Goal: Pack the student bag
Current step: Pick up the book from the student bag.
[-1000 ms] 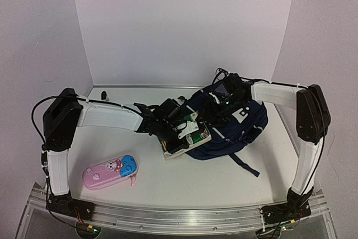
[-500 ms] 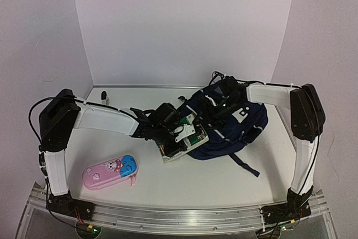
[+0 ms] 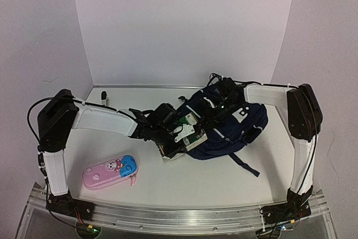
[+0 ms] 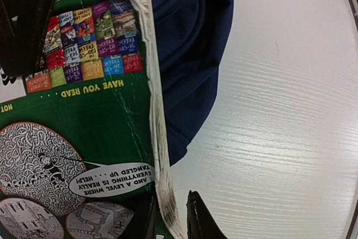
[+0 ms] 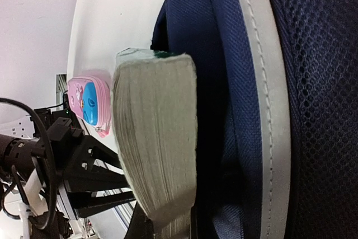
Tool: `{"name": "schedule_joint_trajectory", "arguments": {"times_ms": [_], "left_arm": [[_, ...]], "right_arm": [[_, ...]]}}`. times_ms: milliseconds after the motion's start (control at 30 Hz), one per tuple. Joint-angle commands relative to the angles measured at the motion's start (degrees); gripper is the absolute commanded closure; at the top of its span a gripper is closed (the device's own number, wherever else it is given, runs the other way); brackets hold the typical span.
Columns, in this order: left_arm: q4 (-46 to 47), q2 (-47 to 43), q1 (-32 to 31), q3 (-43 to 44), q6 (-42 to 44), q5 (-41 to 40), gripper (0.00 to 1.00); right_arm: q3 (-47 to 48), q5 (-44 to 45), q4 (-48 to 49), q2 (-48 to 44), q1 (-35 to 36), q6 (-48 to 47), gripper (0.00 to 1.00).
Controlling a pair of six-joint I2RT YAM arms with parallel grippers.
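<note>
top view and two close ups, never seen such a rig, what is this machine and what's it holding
Two robot arms, bolted at the near edge of a table. The wide picture looks down from above and behind them; the close-ups come from cameras on their wrists. On it are a navy backpack, a pink-and-blue pencil case and a green paperback against the bag. The left gripper straddles the paperback's edge; the right gripper is at the paperback too. Whether either clamps is unclear.

One student bag, one book, one pencil case.
</note>
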Motion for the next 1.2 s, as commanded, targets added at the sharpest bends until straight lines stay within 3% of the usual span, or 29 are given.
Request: {"name": "schedule_joint_trajectory", "arguments": {"times_ms": [0, 200, 233, 467, 733, 933, 1167], "left_arm": [[-0.2, -6.5, 0.3, 0.6, -7.2, -0.8, 0.54], [-2.6, -17.3, 0.4, -0.5, -17.1, 3.0, 0.03], [-2.4, -19.2, 0.6, -1.1, -18.6, 3.0, 0.01], [-1.6, -29.7, 6.8, -2.9, -28.3, 6.6, 0.00], [2.3, -31.1, 12.3, -5.0, -40.7, 9.8, 0.00], [8.9, -30.5, 13.2, -6.1, -51.7, 10.6, 0.00], [16.0, -28.7, 14.1, -5.5, -61.6, 17.8, 0.00]], "right_arm": [[5.2, -1.3, -2.0, -7.3, 0.4, -2.1, 1.00], [11.3, 0.2, -8.6, -14.3, 0.3, -6.8, 1.00], [12.2, 0.8, -9.9, -15.5, 0.3, -8.3, 1.00], [14.7, 11.6, -20.3, -23.8, 0.3, -26.8, 1.00], [14.6, 29.4, -23.0, -33.1, 0.2, -45.7, 1.00], [12.1, 32.6, -20.2, -39.4, 0.5, -56.3, 1.00], [0.3, 32.7, -8.2, -50.1, 2.6, -71.3, 1.00]]}}
